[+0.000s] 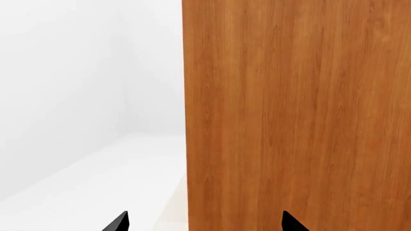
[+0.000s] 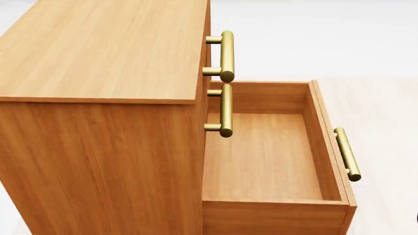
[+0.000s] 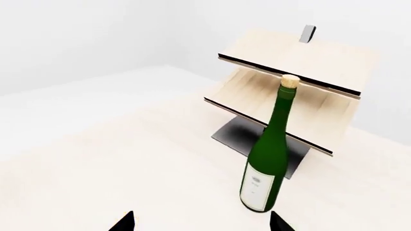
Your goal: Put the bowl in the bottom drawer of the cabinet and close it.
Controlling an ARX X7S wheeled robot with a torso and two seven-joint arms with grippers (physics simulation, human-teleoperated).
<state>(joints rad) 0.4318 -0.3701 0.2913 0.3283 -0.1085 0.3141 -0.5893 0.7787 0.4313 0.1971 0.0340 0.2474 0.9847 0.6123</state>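
Observation:
The cabinet (image 2: 98,122) fills the left of the head view, an orange-brown wooden chest. Its bottom drawer (image 2: 261,161) is pulled out to the right and holds nothing; its brass handle (image 2: 347,153) runs along the front. The two upper brass handles (image 2: 226,56) sit above it. The bowl is out of view in every frame. My left gripper (image 1: 204,222) is open, its black fingertips (image 1: 119,222) wide apart in front of the cabinet's side panel (image 1: 295,115). My right gripper (image 3: 200,222) is open above pale floor, holding nothing. Only a small bit of my right gripper shows in the head view.
In the right wrist view a green wine bottle (image 3: 270,154) with a cork stands upright just ahead of the gripper. Behind it is a pale light-wood slanted rack (image 3: 289,91). White walls and pale floor (image 3: 96,159) surround them.

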